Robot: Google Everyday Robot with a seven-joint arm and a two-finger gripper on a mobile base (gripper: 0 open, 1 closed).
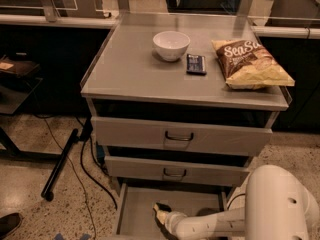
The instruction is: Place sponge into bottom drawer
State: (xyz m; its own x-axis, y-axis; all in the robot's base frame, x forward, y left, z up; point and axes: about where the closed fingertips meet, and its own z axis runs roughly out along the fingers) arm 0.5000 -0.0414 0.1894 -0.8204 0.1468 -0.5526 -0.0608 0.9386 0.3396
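Note:
The bottom drawer [136,215] is pulled open below the two handled drawers and shows a flat grey floor. My white arm reaches into it from the lower right. My gripper [165,216] is inside the drawer, near its middle, shut on the sponge [160,208]. The sponge is small and yellow with a dark face, and it sits at the gripper's tip, low over the drawer floor. I cannot tell whether the sponge touches the floor.
On the cabinet top [130,69] stand a white bowl [171,44], a small dark packet [196,64] and a yellow-brown chip bag [252,64]. The middle drawer [175,172] and top drawer [179,136] are closed. A black pole and cables [62,164] lie on the floor to the left.

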